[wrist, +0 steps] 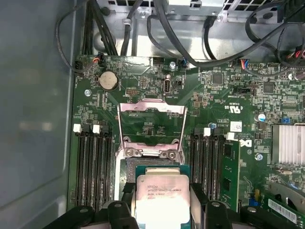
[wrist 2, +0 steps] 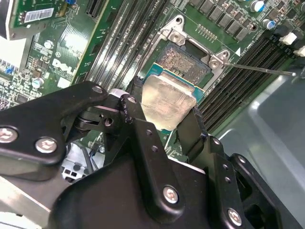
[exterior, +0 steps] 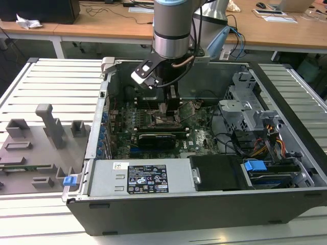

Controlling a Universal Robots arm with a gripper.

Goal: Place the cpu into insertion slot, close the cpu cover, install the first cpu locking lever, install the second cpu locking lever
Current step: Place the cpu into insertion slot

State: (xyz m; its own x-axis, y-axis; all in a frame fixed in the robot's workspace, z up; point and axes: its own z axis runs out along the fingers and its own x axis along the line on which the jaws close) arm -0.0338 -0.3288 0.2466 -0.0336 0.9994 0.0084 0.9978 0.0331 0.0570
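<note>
In the exterior view the arm (exterior: 172, 30) is reaching down into the open computer case (exterior: 204, 204), and the gripper (exterior: 168, 108) is hanging low over the motherboard (exterior: 202, 135), right above the socket area near the middle of the board. In the second wrist view the two black fingers (wrist 2: 138, 121) are pinching the cpu (wrist 2: 169, 99) by opposite edges, silvery top facing up. The chip is hovering just beside and partly over the insertion slot (wrist 2: 183, 59), whose dark pin field is lying bare. A thin metal rod (wrist 2: 259, 69), probably one locking lever, is sticking out clear of the socket. In the first wrist view the cpu is sitting between the fingertips close to the camera, overlapping the near part of the slot, while the cpu cover (wrist: 151, 106) is standing flipped back beyond it, its window showing green board. The long black memory slots (wrist: 93, 167) are running along both sides. The placing step looks under way but unfinished. To do it well, the chip is best held flat, squared to the metal rim and centred over the pins. It should go straight down without sliding sideways, since the pin field is probably easy to bend.
</note>
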